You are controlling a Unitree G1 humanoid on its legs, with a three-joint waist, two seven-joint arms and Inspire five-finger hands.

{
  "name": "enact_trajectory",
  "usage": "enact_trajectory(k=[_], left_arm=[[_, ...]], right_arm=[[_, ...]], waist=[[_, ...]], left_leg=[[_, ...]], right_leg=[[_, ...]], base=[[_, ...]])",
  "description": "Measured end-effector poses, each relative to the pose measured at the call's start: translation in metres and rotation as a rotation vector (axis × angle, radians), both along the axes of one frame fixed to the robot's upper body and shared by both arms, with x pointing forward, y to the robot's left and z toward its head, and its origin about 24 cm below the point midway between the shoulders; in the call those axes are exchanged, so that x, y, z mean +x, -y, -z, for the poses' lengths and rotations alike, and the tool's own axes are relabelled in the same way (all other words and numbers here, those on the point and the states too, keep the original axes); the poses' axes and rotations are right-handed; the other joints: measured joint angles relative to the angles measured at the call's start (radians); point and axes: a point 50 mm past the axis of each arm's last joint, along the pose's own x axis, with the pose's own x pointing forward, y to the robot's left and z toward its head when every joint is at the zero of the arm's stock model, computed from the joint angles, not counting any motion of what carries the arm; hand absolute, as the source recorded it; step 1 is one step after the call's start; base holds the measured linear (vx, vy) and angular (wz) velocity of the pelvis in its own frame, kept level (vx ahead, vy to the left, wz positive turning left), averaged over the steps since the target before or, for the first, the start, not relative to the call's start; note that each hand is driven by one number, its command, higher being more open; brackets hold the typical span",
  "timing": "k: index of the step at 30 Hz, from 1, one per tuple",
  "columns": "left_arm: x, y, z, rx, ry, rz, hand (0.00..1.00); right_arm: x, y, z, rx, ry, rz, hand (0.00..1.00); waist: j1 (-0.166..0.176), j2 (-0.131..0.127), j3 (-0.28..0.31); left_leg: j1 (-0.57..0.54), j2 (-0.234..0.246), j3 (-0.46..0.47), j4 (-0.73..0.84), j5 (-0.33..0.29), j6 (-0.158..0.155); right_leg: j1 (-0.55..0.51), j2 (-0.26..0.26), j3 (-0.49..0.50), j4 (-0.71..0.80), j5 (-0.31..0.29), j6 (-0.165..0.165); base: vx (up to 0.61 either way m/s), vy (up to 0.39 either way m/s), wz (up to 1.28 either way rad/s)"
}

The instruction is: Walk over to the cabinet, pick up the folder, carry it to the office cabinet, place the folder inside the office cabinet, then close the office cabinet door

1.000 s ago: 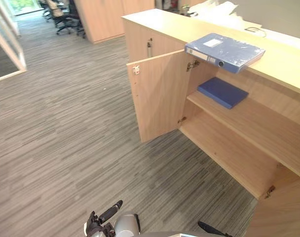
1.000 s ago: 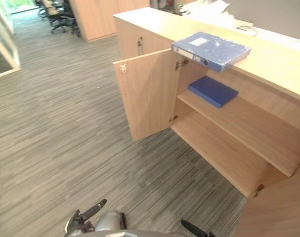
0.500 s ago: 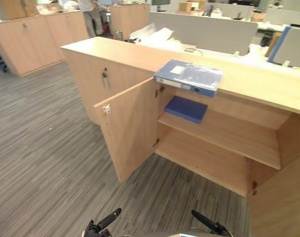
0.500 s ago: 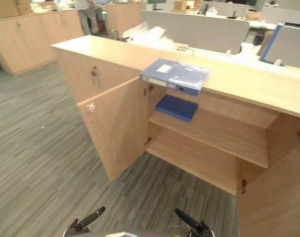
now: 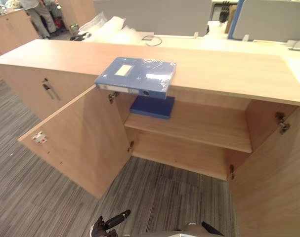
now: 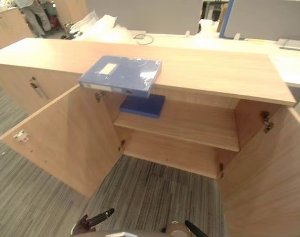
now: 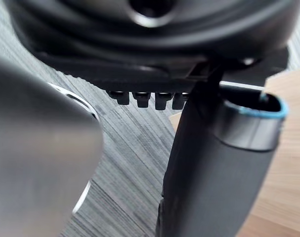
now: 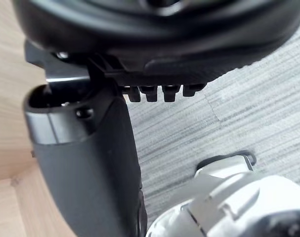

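A blue folder (image 5: pixel 137 75) wrapped in clear film lies flat on the wooden top (image 5: pixel 229 69) of a low cabinet, its front edge overhanging. Both cabinet doors stand open: the left door (image 5: pixel 80 138) swings toward me, the right door (image 5: pixel 273 182) is close on my right. On the upper shelf (image 5: pixel 199 128) inside lies a darker blue flat book (image 5: pixel 152 106), just under the folder. My left hand (image 5: pixel 111 221) and right hand (image 5: pixel 212 229) hang low over the carpet, open and holding nothing. The wrist views show the left hand (image 7: pixel 214 163) and the right hand (image 8: pixel 85 168) above the grey carpet.
Grey striped carpet (image 5: pixel 21 197) spreads before the cabinet. Behind it stand desks with grey partitions (image 5: pixel 154 15), white plastic bags (image 5: pixel 107 27) and a cable. A person (image 5: pixel 38 15) stands far back left by more wooden cabinets. The lower shelf (image 5: pixel 179 153) is bare.
The camera has swung and come closer, so the cabinet now faces me squarely instead of sitting at an angle to the right. The folder and doors stay put; both hands still hang low.
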Motion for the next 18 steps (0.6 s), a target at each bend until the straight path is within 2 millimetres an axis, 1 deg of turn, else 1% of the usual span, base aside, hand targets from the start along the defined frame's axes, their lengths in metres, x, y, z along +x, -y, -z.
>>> enact_trajectory(k=[1, 2, 3, 4, 5, 6, 7, 8, 9, 10, 11, 12, 13, 14, 15, 16, 17, 18], left_arm=[[0.002, -0.005, -0.001, 0.011, 0.007, -0.001, 1.0], [0.002, -0.006, -0.002, 0.015, 0.007, 0.002, 1.0], [0.004, -0.008, -0.003, 0.021, 0.015, 0.005, 1.0], [0.005, -0.008, -0.003, 0.021, 0.02, 0.005, 1.0], [0.009, -0.008, -0.004, 0.024, 0.029, 0.011, 1.0], [0.01, -0.008, -0.004, 0.024, 0.031, 0.012, 1.0], [0.013, -0.007, -0.005, 0.023, 0.039, 0.017, 1.0], [0.015, -0.004, -0.005, 0.019, 0.041, 0.028, 1.0], [0.015, -0.003, -0.005, 0.017, 0.042, 0.035, 1.0], [0.014, 0.002, -0.004, 0.009, 0.037, 0.048, 1.0], [0.013, 0.006, -0.003, -0.003, 0.032, 0.05, 1.0], [0.014, -0.001, -0.003, 0.008, 0.034, 0.056, 1.0], [0.014, -0.006, -0.005, 0.02, 0.04, 0.044, 1.0], [0.014, -0.008, -0.005, 0.024, 0.038, 0.035, 1.0], [0.014, -0.008, -0.005, 0.023, 0.038, 0.025, 1.0], [0.014, -0.008, -0.005, 0.024, 0.038, 0.028, 1.0], [0.014, -0.007, -0.005, 0.023, 0.038, 0.034, 1.0], [0.016, -0.005, -0.005, 0.021, 0.041, 0.048, 1.0]], right_arm=[[-0.003, -0.001, 0.001, 0.002, -0.013, -0.001, 1.0], [-0.003, -0.002, 0.001, 0.004, -0.016, -0.003, 1.0], [-0.003, -0.004, 0.001, 0.008, -0.024, -0.021, 1.0], [-0.001, -0.004, 0.001, 0.008, -0.023, -0.024, 1.0], [0.007, -0.004, 0.001, 0.012, -0.014, -0.033, 1.0], [0.009, -0.005, 0.001, 0.013, -0.011, -0.036, 1.0], [0.018, -0.006, 0.001, 0.013, 0.005, -0.052, 1.0], [0.026, -0.008, 0.0, 0.016, 0.022, -0.066, 1.0], [0.028, -0.008, -0.001, 0.012, 0.027, -0.077, 1.0], [0.031, -0.004, -0.002, -0.007, 0.033, -0.106, 1.0], [0.031, 0.0, -0.003, -0.019, 0.037, -0.108, 1.0], [0.033, -0.007, -0.002, -0.012, 0.039, -0.132, 1.0], [0.034, -0.015, -0.002, 0.0, 0.045, -0.148, 1.0], [0.035, -0.018, -0.002, 0.005, 0.052, -0.156, 1.0], [0.038, -0.025, -0.001, 0.018, 0.062, -0.162, 1.0], [0.04, -0.03, -0.001, 0.032, 0.075, -0.162, 1.0], [0.041, -0.032, -0.001, 0.033, 0.081, -0.164, 1.0], [0.042, -0.033, -0.001, 0.036, 0.091, -0.183, 1.0]], waist=[[0.006, -0.006, 0.001], [0.006, -0.01, 0.003], [0.007, -0.022, 0.002], [0.009, -0.026, 0.002], [0.025, -0.029, 0.002], [0.03, -0.03, 0.002], [0.035, -0.034, 0.006], [0.035, -0.038, 0.008], [0.035, -0.037, 0.007], [0.036, -0.017, -0.004], [0.037, 0.007, -0.014], [0.037, -0.026, -0.022], [0.037, -0.051, -0.031], [0.038, -0.055, -0.034], [0.042, -0.061, -0.04], [0.05, -0.064, -0.044], [0.055, -0.064, -0.045], [0.063, -0.062, -0.05]], left_leg=[[-0.06, 0.013, 0.006, 0.11, -0.007, 0.001], [-0.077, 0.01, 0.013, 0.123, -0.015, 0.01], [-0.1, -0.001, 0.031, 0.115, -0.034, 0.017], [-0.111, -0.009, 0.035, 0.101, -0.047, 0.016], [-0.133, -0.052, 0.025, 0.012, -0.082, 0.009], [-0.136, -0.063, 0.02, -0.009, -0.087, 0.01], [-0.154, -0.115, -0.024, -0.093, -0.104, 0.013], [-0.163, -0.178, -0.088, -0.206, -0.104, 0.013], [-0.164, -0.202, -0.117, -0.276, -0.096, 0.016], [-0.161, -0.234, -0.171, -0.43, 0.007, 0.034], [-0.165, -0.235, -0.196, -0.476, 0.042, 0.05], [-0.144, -0.259, -0.189, -0.485, 0.023, 0.053], [-0.129, -0.281, -0.185, -0.506, 0.025, 0.056], [-0.125, -0.293, -0.185, -0.511, 0.027, 0.059], [-0.112, -0.305, -0.184, -0.524, 0.029, 0.063], [-0.097, -0.313, -0.183, -0.548, 0.035, 0.072], [-0.083, -0.318, -0.181, -0.569, 0.04, 0.079], [-0.057, -0.325, -0.173, -0.61, 0.051, 0.093]], right_leg=[[0.038, 0.02, 0.023, -0.032, 0.002, -0.022], [0.056, 0.024, 0.032, -0.049, 0.004, -0.025], [0.085, 0.025, 0.056, -0.078, 0.012, -0.033], [0.097, 0.025, 0.071, -0.091, 0.026, -0.027], [0.121, 0.021, 0.13, -0.12, 0.04, -0.025], [0.122, 0.018, 0.142, -0.122, 0.041, -0.023], [0.137, 0.006, 0.173, -0.133, 0.046, -0.016], [0.151, -0.009, 0.193, -0.136, 0.048, -0.01], [0.157, -0.012, 0.201, -0.136, 0.049, -0.001], [0.171, -0.003, 0.207, -0.14, 0.047, 0.032], [0.175, 0.012, 0.211, -0.145, 0.044, 0.047], [0.188, -0.017, 0.212, -0.151, 0.032, 0.071], [0.187, -0.043, 0.211, -0.144, 0.033, 0.075], [0.189, -0.057, 0.212, -0.142, 0.041, 0.086], [0.194, -0.067, 0.213, -0.144, 0.053, 0.105], [0.201, -0.074, 0.213, -0.151, 0.063, 0.109], [0.209, -0.081, 0.213, -0.16, 0.07, 0.107], [0.22, -0.087, 0.214, -0.176, 0.082, 0.108]], base=[[0.22, -0.048, -0.46], [0.3, -0.032, -0.57], [0.23, -0.002, -0.42], [0.34, 0.054, -0.93], [0.28, 0.086, -0.83], [0.31, 0.157, -1.06], [0.25, 0.191, -0.72], [0.24, 0.205, -0.73], [0.25, 0.226, -0.54], [0.21, 0.199, -0.35], [0.27, 0.239, -0.21], [0.28, 0.2, 0.01], [0.31, 0.205, 0.1], [0.25, 0.173, 0.09], [0.19, 0.153, 0.07], [0.13, 0.107, 0.04], [0.09, 0.073, 0.01], [0.05, 0.048, -0.09]])
